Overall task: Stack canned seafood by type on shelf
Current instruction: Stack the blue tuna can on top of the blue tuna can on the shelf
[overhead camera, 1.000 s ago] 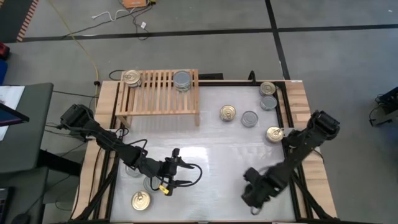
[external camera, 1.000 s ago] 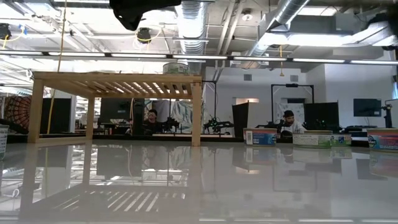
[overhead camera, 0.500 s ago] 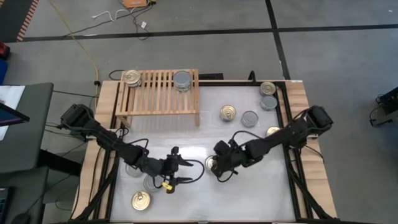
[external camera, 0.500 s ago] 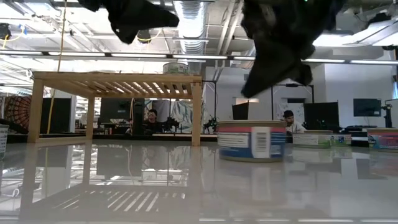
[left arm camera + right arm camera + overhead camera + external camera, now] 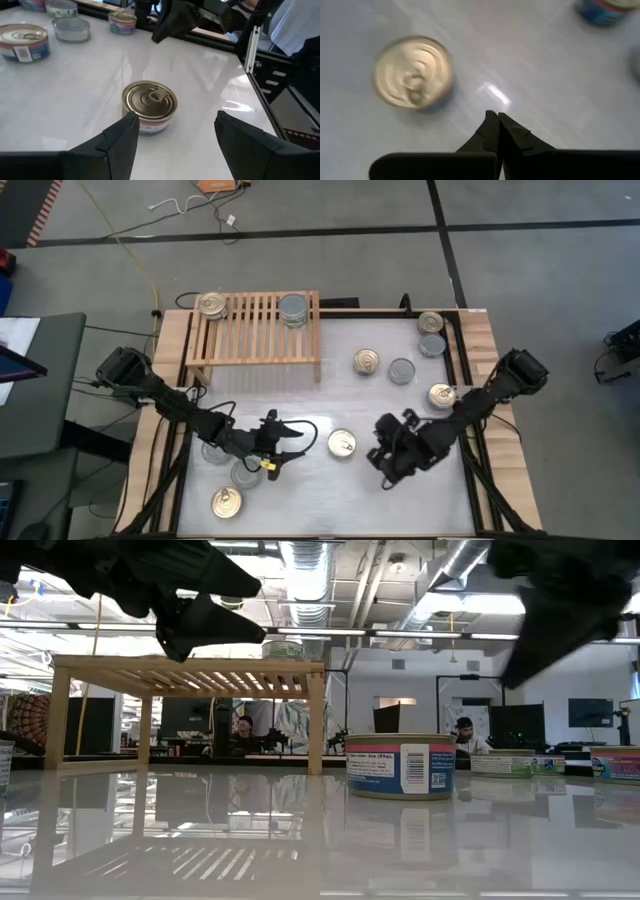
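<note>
A gold-topped can [image 5: 342,443] stands alone on the white worktop [image 5: 330,395], between the two arms. The left end effector [image 5: 283,442] is just beside it with its two fingers spread apart and empty, pointed at the can as if lined up to take it from the side; in the left wrist view the can [image 5: 149,106] sits ahead of the gap between the fingers [image 5: 121,141]. The right end effector [image 5: 385,459] is on the can's other side, a little apart from it, with its fingers pressed together and holding nothing. A closed tip like that suits nudging rather than grasping, so its place there probably serves to put the can within the left arm's reach.

The shelf [image 5: 255,330] stands at the far left of the worktop and carries one gold-topped can [image 5: 211,305] at its left end and one grey-topped can [image 5: 292,308] towards its right, which looks like the start of two separate piles by type. Most cans remain on the worktop: a group near the right edge [image 5: 431,322], two in the middle [image 5: 367,361], and some near the left arm [image 5: 227,501].

The worktop is glossy and mirrors the shelf and cans in the low view. Beyond it lies an open workshop with exposed ceiling ducts, monitors and people seated at desks.
</note>
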Motion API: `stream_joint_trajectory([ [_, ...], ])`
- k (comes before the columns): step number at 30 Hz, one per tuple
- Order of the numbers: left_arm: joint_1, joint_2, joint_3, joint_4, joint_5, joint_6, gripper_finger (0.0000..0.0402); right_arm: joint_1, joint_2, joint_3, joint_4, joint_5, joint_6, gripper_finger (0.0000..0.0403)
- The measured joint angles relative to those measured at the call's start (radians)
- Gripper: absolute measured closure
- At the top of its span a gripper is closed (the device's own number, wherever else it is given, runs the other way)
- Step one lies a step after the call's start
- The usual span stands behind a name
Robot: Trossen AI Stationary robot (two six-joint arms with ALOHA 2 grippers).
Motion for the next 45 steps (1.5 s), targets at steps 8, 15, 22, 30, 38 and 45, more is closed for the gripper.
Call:
stream_joint_trajectory([
  [8,0.0,0.0,0.0,-0.006,0.0,-0.031,0.0152,0.111,-0.004,-0.061,-0.054,0.089,0.205,0.0379],
  [15,0.001,0.0,0.0,-0.006,-0.008,-0.032,0.0152,0.119,-0.043,-0.298,0.319,0.076,0.16,0.0381],
  [22,0.022,0.0,0.0,-0.015,-0.067,-0.035,0.0152,0.021,-0.279,-0.549,0.78,0.011,-0.24,0.0381],
  [30,0.065,0.0,0.0,-0.104,-0.087,-0.152,0.0152,-0.165,-0.523,-0.713,0.986,-0.027,-0.586,0.0377],
  [38,0.095,0.0,0.0,-0.105,-0.094,-0.149,0.0152,-0.154,-0.504,-0.718,1.037,-0.085,-0.41,0.0373],
  [45,0.095,0.0,0.0,-0.129,-0.088,-0.221,0.0152,-0.13,-0.411,-0.718,1.139,-0.077,-0.392,0.0371],
])
